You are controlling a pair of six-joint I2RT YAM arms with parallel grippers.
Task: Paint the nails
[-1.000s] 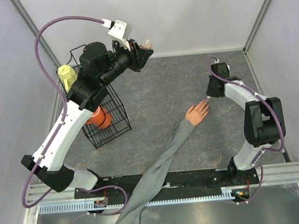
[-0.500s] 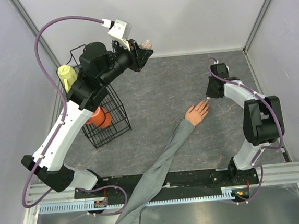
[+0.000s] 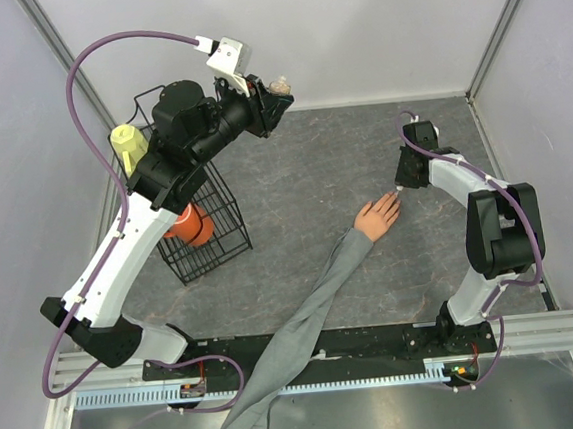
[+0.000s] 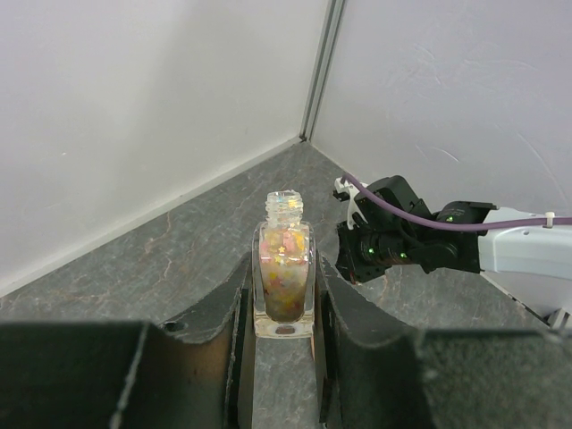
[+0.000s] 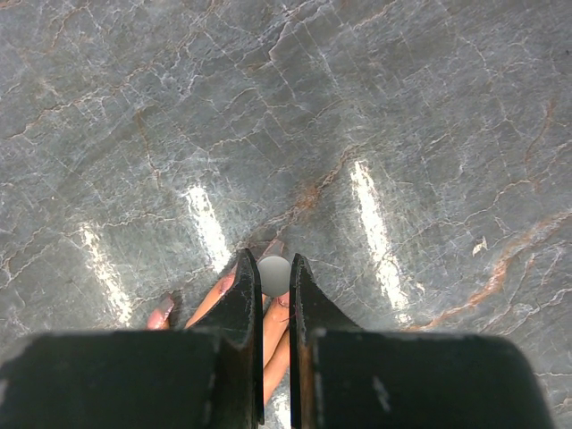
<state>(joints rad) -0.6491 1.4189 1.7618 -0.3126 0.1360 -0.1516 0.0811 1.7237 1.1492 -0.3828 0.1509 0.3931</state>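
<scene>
Nothing has visibly shifted in the last second. Left jaws pinch open polish bottle, held high. Right jaws pinch what looks like the brush cap, just over nails of hand on bench. Risk: loose hand slides under brush pressure, so polish smears skin.

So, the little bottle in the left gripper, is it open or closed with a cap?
Open. The bottle stands upright in the left gripper; its bare threaded neck shows on top, no cap on it.
</scene>
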